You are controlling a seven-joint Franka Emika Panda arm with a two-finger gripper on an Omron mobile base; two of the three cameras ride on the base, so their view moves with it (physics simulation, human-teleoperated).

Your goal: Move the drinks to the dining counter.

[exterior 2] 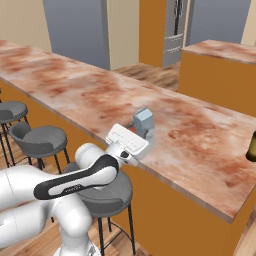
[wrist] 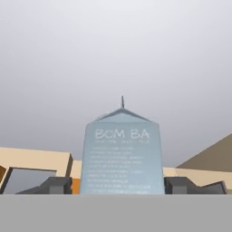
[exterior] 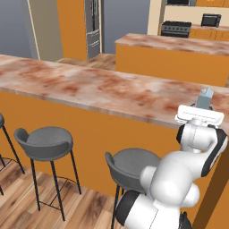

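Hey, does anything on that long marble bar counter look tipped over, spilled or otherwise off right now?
Nothing stands out. The pale blue-grey carton is held tilted above the dining counter near its front edge, between the tool's fingers, and the marble shows no spill. A dark object at the right base view's edge is cut off, too little to judge.

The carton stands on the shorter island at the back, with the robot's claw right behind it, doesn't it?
Not quite. The carton is held above the dining counter, the long high one with the bar stools along its side, as the left base view shows. The shorter island lies farther back. The claw is indeed right at the carton, one fingertip on each side.
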